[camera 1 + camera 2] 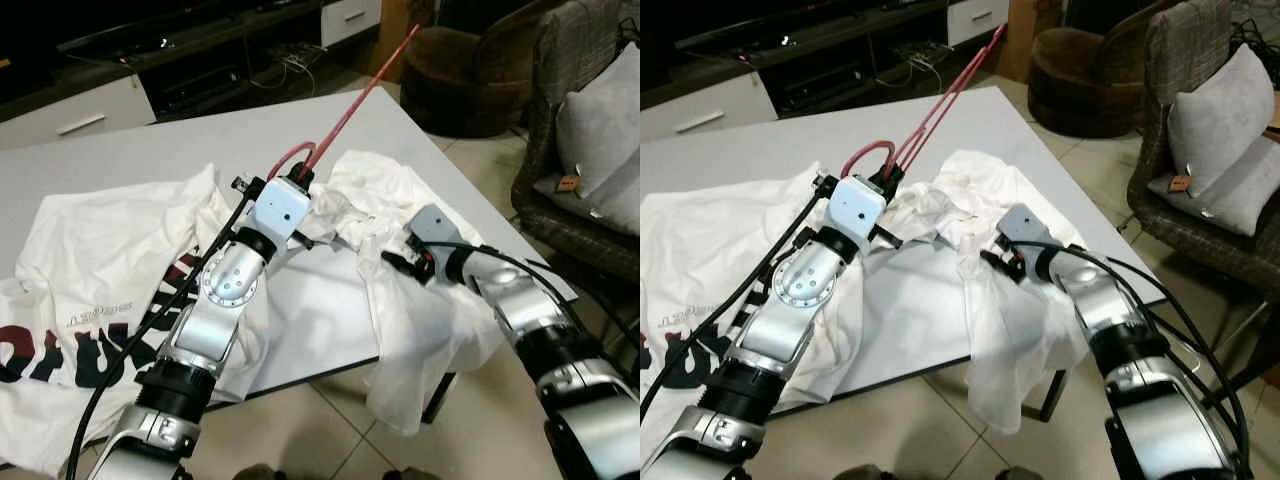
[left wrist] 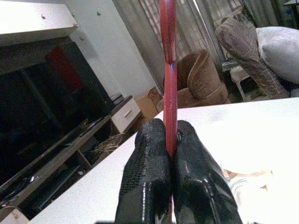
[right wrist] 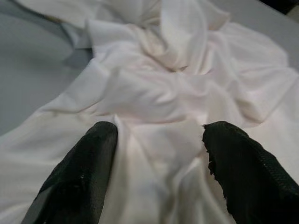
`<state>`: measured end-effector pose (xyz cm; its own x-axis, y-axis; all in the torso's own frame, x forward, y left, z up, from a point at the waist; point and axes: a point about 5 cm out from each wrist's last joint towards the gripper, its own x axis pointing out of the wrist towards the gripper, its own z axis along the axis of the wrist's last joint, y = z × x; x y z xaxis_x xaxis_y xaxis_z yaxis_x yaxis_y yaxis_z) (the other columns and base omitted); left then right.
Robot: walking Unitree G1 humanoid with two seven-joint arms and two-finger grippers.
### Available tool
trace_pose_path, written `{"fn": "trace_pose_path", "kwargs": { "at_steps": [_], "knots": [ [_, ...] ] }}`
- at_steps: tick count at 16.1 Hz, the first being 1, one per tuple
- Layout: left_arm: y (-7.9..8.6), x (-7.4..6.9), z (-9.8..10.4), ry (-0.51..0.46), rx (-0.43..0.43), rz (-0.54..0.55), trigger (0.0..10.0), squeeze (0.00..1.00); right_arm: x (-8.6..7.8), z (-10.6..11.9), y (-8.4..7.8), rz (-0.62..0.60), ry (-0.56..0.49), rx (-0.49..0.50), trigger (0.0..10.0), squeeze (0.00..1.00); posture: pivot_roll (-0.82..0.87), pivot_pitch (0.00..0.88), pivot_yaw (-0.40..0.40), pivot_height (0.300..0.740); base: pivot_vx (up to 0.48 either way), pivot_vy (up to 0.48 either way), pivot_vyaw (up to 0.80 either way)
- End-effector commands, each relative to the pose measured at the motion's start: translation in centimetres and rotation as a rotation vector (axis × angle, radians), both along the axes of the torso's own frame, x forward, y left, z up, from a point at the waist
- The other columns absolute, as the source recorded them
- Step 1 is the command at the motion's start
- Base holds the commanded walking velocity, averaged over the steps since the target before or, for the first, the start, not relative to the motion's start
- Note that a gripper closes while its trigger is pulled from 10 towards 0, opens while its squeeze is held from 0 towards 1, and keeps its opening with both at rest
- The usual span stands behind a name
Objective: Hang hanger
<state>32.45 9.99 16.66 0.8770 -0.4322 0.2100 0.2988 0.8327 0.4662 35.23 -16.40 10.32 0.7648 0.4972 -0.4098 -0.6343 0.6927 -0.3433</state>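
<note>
Red plastic hanger (image 2: 168, 84) is squeezed tight in the left gripper (image 2: 170, 154), sticking up above the white desk (image 1: 150, 150). The right gripper (image 3: 159, 140) has its fingers apart over a crumpled white shirt (image 3: 177, 79) on the desk's edge.

Bright, even indoor light — slightly soft focus, dim background.

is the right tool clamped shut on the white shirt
No, the right tool is open, its fingers spread apart over the white shirt.
</note>
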Motion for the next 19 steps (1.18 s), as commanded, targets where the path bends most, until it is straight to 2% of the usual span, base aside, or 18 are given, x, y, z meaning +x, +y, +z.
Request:
{"fn": "trace_pose_path", "kwargs": {
  "at_steps": [1,3,6,8,11,13,16,19],
  "knots": [
    [0.3,0.0,0.3,-0.014,0.008,0.013,10.0,0.0,0.5,0.7,0.2,-0.015,-0.037,-0.001,10.0,0.0,-0.04,0.0,0.067,0.736,0.0,0.0,0.0],
    [0.3,0.0,0.3,-0.014,0.007,0.012,10.0,0.0,1.2,1.4,-0.2,-0.07,-0.071,0.033,10.0,0.0,-0.04,0.0,0.068,0.736,0.0,0.0,0.0],
    [0.3,-0.1,0.2,-0.012,0.007,0.016,10.0,0.0,0.1,2.6,-0.2,0.079,-0.005,0.185,10.0,0.0,-0.04,0.0,0.066,0.736,0.0,0.0,0.0],
    [0.3,-0.1,0.1,-0.01,0.006,0.015,10.0,0.0,-1.0,4.2,-1.5,0.155,-0.011,0.266,10.0,0.0,-0.06,0.0,0.07,0.736,0.0,0.0,0.0],
    [0.0,0.0,0.1,-0.005,0.007,0.0,10.0,0.0,-2.0,5.8,-2.9,0.211,-0.02,0.285,10.0,0.0,-0.07,0.0,0.077,0.736,0.0,0.0,0.0],
    [-0.3,0.1,0.1,-0.005,0.007,-0.01,10.0,0.0,-3.2,6.8,-3.6,0.274,-0.006,0.282,10.0,0.0,-0.08,0.0,0.08,0.736,0.0,0.0,0.0],
    [-0.3,0.1,0.1,-0.005,0.009,-0.015,10.0,0.0,-5.2,7.1,-4.5,0.363,0.05,0.261,10.0,0.0,-0.08,0.0,0.079,0.736,0.0,0.0,0.0],
    [-0.2,0.1,0.0,-0.002,0.012,-0.012,10.0,0.0,-7.1,6.5,-4.6,0.454,0.155,0.273,10.0,0.0,-0.08,0.0,0.077,0.736,0.0,0.0,0.0]
  ]
}}
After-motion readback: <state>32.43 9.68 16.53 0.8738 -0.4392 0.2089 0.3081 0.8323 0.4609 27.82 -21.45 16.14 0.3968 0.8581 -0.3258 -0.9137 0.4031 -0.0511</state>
